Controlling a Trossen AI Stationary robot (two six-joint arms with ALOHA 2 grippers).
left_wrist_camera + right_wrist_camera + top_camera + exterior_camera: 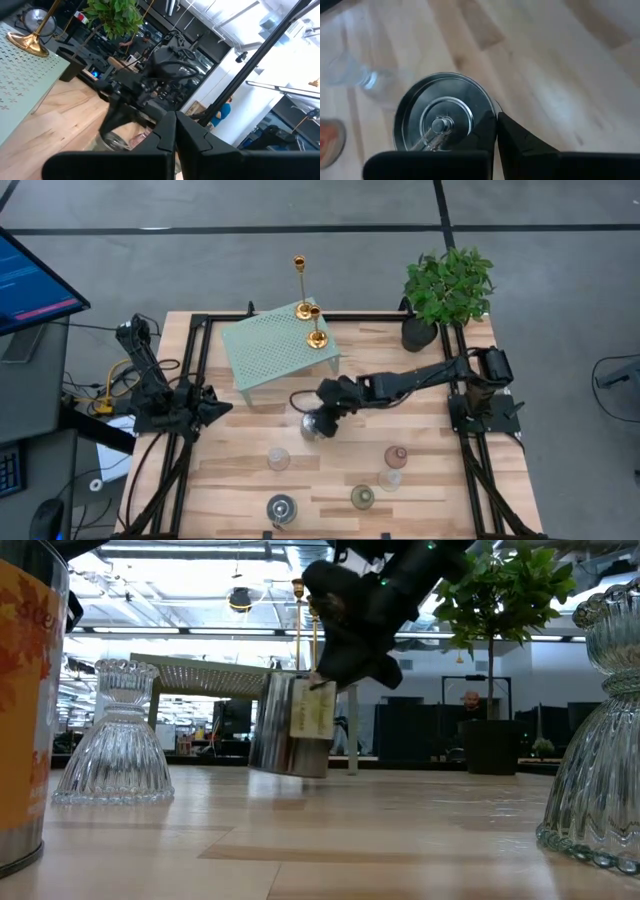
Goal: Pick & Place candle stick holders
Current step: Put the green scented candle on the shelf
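Note:
My right gripper [324, 418] reaches to the table's middle and is shut on a silvery metal cup [290, 726], which the right wrist view shows from above as the cup [438, 119]. My left gripper [175, 131] waits shut at the table's left side [200, 408]. Two gold candlesticks, one tall [300, 284] and one short [316, 330], stand on the mint-green rack [270, 352]. Near the front edge stand a clear glass holder [278, 458], a pink one [396, 454], a greenish one [362, 497] and a metal one [281, 508]. My right gripper has the cup's rim [486, 107] pinched on its right side, one finger inside the cup and one outside. The fingers [352, 660] come slanting down from the table's right. The cup hangs tilted below them, its base just clear of the table.
A potted plant [446, 288] stands at the far right corner. Black frame rails [470, 470] run along both sides of the table. In the low view a clear glass holder [116, 736] and an orange-labelled can [22, 700] stand close to the camera.

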